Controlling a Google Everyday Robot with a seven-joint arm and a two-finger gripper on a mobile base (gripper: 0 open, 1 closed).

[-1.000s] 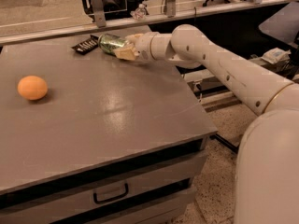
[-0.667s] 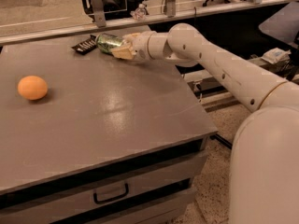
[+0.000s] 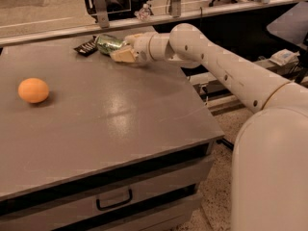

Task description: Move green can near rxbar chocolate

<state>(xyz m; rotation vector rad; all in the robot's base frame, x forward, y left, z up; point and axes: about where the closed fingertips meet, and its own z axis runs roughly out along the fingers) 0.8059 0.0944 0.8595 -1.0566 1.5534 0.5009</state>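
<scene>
The green can (image 3: 109, 44) lies on its side at the far edge of the grey table (image 3: 96, 114), held in my gripper (image 3: 121, 47). The gripper reaches in from the right on the white arm and its pale fingers (image 3: 123, 56) are shut on the can's right end. The rxbar chocolate (image 3: 87, 46), a flat black wrapper with white lettering, lies on the table just left of the can, touching or almost touching it.
A round orange fruit (image 3: 33, 90) sits at the table's left side. A rail with metal posts (image 3: 100, 4) runs behind the far edge. A drawer with a handle (image 3: 114, 199) is under the table's front. My white base (image 3: 269, 172) stands at the right.
The gripper has carried the can a little further left, closer to the black wrapper. The orange has not moved.
</scene>
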